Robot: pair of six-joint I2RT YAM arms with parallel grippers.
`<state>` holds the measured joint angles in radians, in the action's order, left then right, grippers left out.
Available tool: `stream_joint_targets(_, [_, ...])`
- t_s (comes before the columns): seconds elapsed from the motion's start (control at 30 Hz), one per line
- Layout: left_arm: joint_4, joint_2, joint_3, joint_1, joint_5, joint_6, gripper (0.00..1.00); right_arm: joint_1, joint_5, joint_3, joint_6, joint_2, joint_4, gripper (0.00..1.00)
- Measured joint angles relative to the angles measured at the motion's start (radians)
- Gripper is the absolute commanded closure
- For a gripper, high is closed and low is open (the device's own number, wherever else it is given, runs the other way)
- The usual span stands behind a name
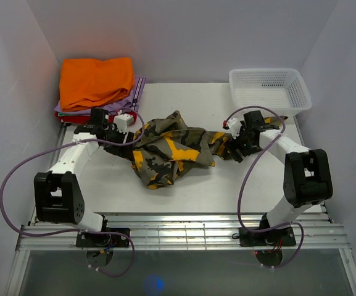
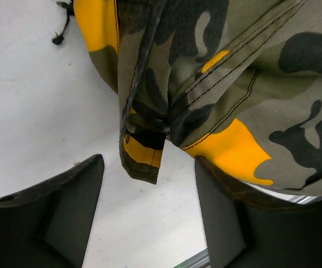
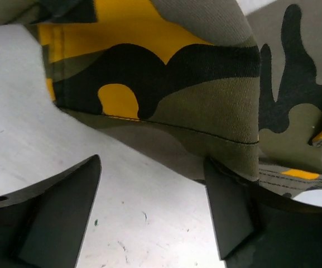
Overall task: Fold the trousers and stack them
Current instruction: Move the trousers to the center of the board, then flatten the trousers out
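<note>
One pair of camouflage trousers (image 1: 171, 148) lies crumpled at the centre of the white surface (image 1: 184, 197), between the two arms. The left jaws stand wide apart at the garment's left end, and a seamed fold with a yellow-orange patch hangs ahead of the gap, unclamped. The right jaws also stand wide apart at the right end, where cloth drapes over one side and the other side sits above bare surface. A folded orange garment (image 1: 96, 80) rests on lilac and red clothes (image 1: 137, 92) at the far left corner. A white basket (image 1: 301, 98) stands at the far right.
</note>
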<state>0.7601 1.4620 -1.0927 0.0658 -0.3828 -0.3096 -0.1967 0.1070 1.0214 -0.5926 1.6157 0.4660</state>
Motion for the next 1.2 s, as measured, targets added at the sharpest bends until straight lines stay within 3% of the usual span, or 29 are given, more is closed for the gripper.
stream_joint_targets(0.03, [-0.007,0.002,0.013,0.001,0.0,-0.003,0.43,0.0,-0.013,-0.001,-0.006,0.021,-0.012,0.31])
stream_joint_targets(0.07, [-0.012,0.006,0.027,0.002,0.0,-0.003,0.59,0.0,-0.029,-0.003,-0.011,0.043,-0.023,0.41])
stream_joint_targets(0.1, [-0.013,0.01,0.037,0.002,-0.001,0.003,0.68,0.0,-0.039,-0.003,-0.013,0.06,-0.028,0.68])
stream_joint_targets(0.13, [-0.01,0.016,0.039,0.002,-0.001,0.001,0.8,0.0,-0.054,-0.003,-0.023,0.079,-0.034,0.82])
stream_joint_targets(0.17, [-0.013,0.022,0.039,0.002,-0.002,0.002,0.99,0.0,-0.065,-0.003,-0.024,0.095,-0.04,0.92])
stream_joint_targets(0.43, [0.028,-0.011,-0.05,-0.018,0.065,0.003,1.0,0.005,0.046,0.017,0.016,0.016,0.082,0.92])
stream_joint_targets(0.47, [0.034,-0.032,-0.061,-0.024,0.077,-0.002,1.0,0.002,0.08,0.033,0.026,-0.014,0.118,0.92])
stream_joint_targets(0.5, [0.041,-0.056,-0.068,-0.029,0.092,-0.006,1.0,-0.003,0.108,0.055,0.035,-0.043,0.146,0.83])
stream_joint_targets(0.6, [0.063,-0.122,-0.071,-0.04,0.125,-0.018,1.0,-0.021,0.175,0.139,0.064,-0.115,0.198,0.33])
stream_joint_targets(0.63, [0.075,-0.145,-0.071,-0.042,0.137,-0.02,1.0,-0.029,0.187,0.174,0.067,-0.131,0.212,0.29])
stream_joint_targets(0.7, [0.089,-0.167,-0.071,-0.043,0.15,-0.02,1.0,-0.049,0.2,0.237,0.053,-0.141,0.23,0.24])
stream_joint_targets(0.93, [0.134,-0.158,-0.071,-0.044,0.15,0.023,1.0,-0.147,0.298,0.279,0.064,-0.131,0.269,0.23])
stream_joint_targets(1.2, [0.157,-0.141,-0.065,-0.044,0.084,0.071,1.0,-0.51,0.218,0.134,0.065,-0.143,0.127,0.22])
